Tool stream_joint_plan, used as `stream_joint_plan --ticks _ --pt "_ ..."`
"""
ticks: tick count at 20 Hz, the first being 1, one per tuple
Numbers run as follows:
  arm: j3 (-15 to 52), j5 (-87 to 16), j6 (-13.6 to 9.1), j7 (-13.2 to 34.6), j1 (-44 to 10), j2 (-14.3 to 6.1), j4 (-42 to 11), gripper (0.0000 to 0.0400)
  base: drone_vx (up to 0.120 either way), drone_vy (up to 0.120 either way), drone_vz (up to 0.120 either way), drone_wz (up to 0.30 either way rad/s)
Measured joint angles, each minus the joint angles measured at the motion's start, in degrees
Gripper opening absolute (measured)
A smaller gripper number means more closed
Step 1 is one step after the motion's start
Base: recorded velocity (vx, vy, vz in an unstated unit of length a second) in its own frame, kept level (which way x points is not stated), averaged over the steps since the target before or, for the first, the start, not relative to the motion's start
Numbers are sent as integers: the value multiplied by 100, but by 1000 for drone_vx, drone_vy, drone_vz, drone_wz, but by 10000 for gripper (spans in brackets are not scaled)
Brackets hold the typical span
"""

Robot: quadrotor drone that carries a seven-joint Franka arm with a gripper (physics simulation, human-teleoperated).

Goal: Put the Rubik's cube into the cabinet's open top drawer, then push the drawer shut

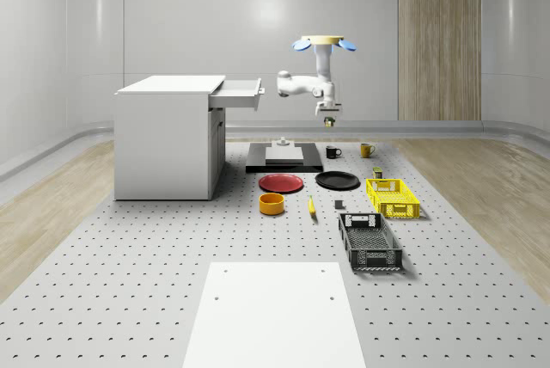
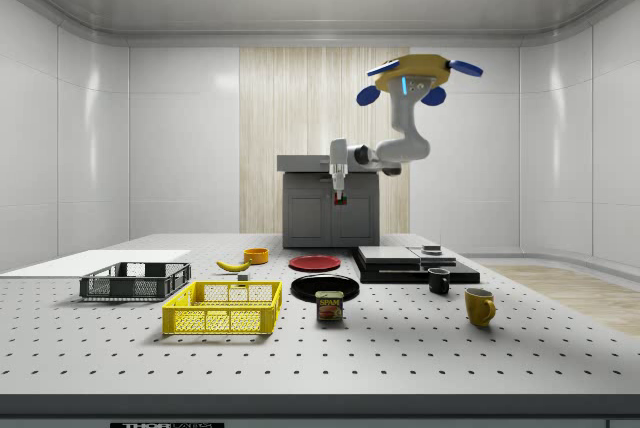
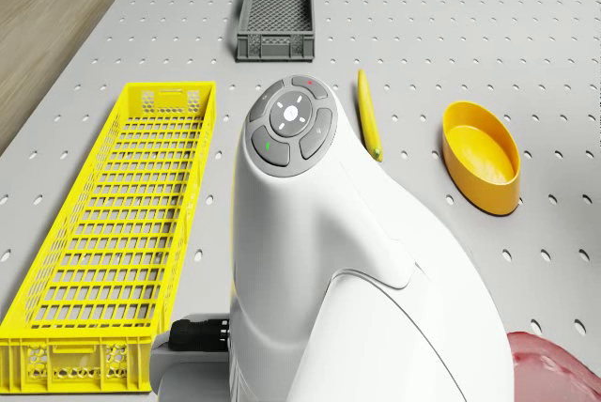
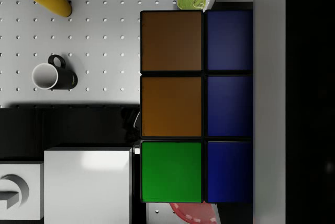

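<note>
The drone (image 1: 324,42) hovers to the whole-scene view's right of the white cabinet (image 1: 163,144), above the black platform (image 1: 284,160). Its white arm (image 3: 329,261) bends down to the gripper (image 1: 329,117), which is shut on the Rubik's cube (image 1: 329,123). The cube hangs in the air lower than the cabinet's open top drawer (image 1: 239,93), well clear of the drawer's front. In the wrist view the cube (image 4: 172,109) shows orange, green and blue squares close to the camera. In the side view the cube (image 2: 341,202) hangs in front of the cabinet (image 2: 310,213).
On the table lie a red plate (image 1: 282,183), a black plate (image 1: 337,180), an orange bowl (image 1: 271,204), a banana (image 1: 311,205), a yellow basket (image 1: 392,197) and a dark basket (image 1: 369,242). A black mug (image 1: 333,152) and a yellow mug (image 1: 367,150) stand behind them.
</note>
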Motion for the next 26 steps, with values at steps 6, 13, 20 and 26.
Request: stream_joint_plan --ticks 6,13,20,26 --pt "5 16 39 3 -4 -42 1 325 0 -120 120 0" --pt "10 32 77 5 -7 -83 1 325 0 -120 120 0" --pt "14 45 109 8 -10 -118 2 325 0 -120 120 0" --pt "16 55 133 9 -12 -142 2 325 0 -120 120 0"
